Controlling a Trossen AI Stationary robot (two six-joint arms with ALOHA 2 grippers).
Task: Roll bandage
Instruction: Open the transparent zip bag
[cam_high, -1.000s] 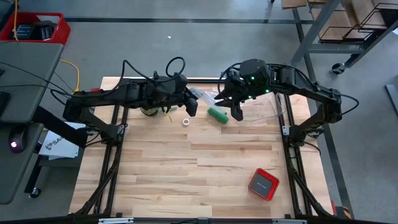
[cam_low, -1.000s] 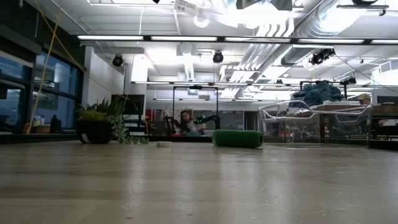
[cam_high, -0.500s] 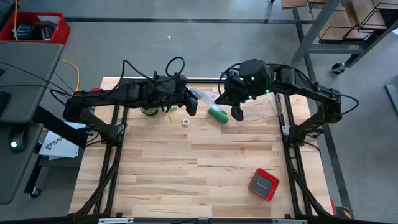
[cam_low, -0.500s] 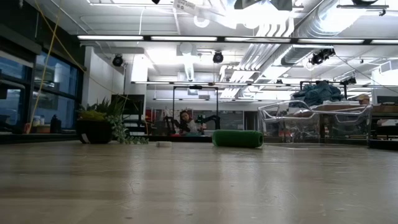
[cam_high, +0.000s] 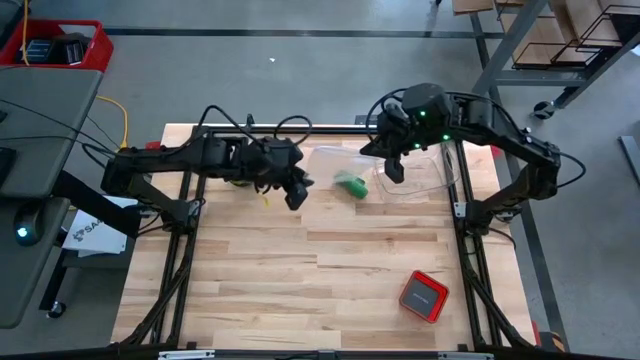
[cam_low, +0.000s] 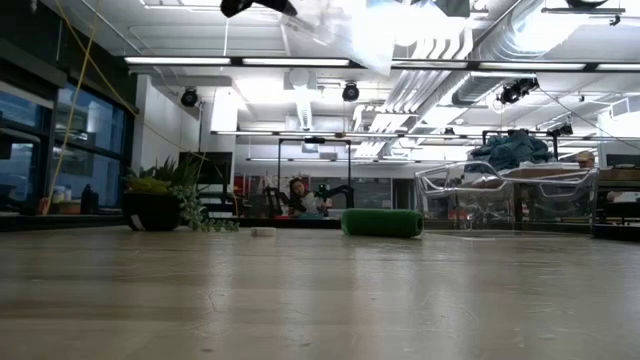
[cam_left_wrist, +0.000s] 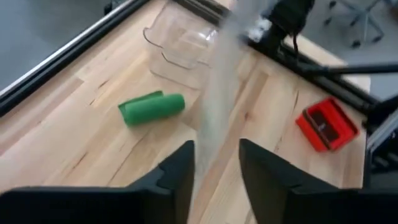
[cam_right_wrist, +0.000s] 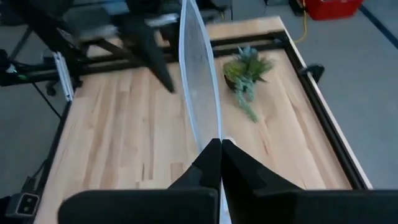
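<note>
Your bright green fabric bandage (cam_high: 350, 184) lies fully rolled on the wooden table (cam_high: 300, 270), so rolling looks done; the right gripper (cam_right_wrist: 216, 151) is clamped on the crinkly clear plastic bag (cam_right_wrist: 198, 87) held aloft, and the left gripper (cam_left_wrist: 214, 163) stands apart around its other end.

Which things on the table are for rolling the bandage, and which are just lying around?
For the job:
- green bandage roll, lying on the wood
- left gripper and right gripper, on either side of it

Just lying about:
- red box
- little plant
- small white ring
- clear plastic bag, pinched by the right gripper
</note>
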